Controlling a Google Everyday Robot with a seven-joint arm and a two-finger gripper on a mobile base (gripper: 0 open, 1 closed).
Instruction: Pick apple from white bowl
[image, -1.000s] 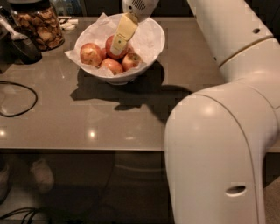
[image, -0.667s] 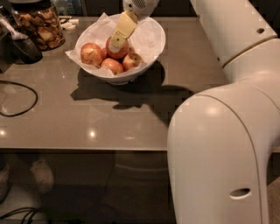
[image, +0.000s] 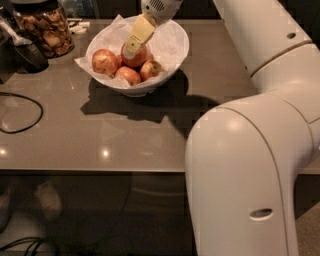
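1. Gripper (image: 131, 49) reaches down from the far edge of the bench into the white bowl (image: 145, 87), and its pale yellow tip lies across the front of the apple (image: 140, 56).
2. Whether it is clenched on the apple or released cannot be told, as its far side is hidden behind the fruit.
3. Compared with a second ago, the tip sits slightly higher and further left on the apple; otherwise the gripper is in nearly the same place.
4. Bowl, apples and jar lie as they did before.
5. Deep, even red and round, the apple sits at the back of the pile, in the middle of the bowl.
6. Three paler apples (image: 104, 61) with yellow patches crowd its left and front.
7. Crinkled white paper (image: 167, 37) lines the bowl, which stands near the far edge of the bench (image: 125, 135), left of its middle.
8. At the far left corner stands a glass jar of brown snacks (image: 45, 27).
9. Near the left edge lies a black cable (image: 20, 112).
10. Close to the camera, the white arm (image: 250, 160) fills the right side, over the near right corner.
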